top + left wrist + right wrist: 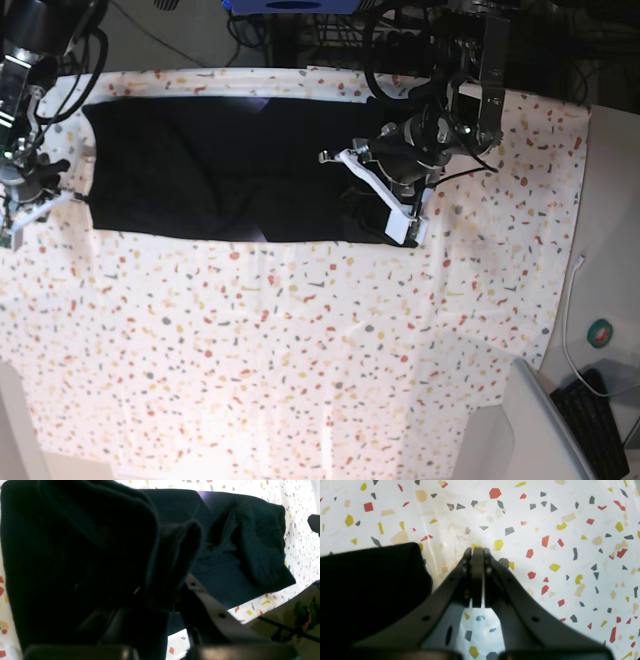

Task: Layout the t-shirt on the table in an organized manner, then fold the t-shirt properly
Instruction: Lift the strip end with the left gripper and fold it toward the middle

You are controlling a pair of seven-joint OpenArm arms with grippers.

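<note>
Base view: t-shirt [220,180] spread across upper table [300,350]. Left gripper [160,597] clamped on raised cloth, seen in left wrist view. Right gripper [477,552] pressed together, empty, beside shirt edge.

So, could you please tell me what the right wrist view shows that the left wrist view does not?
Only the right wrist view shows the right claw shut on nothing over bare table. Only the left wrist view shows the left claw shut on a raised fold of the t-shirt, plus the table's edge. Both share black cloth and the flecked cover.
</note>
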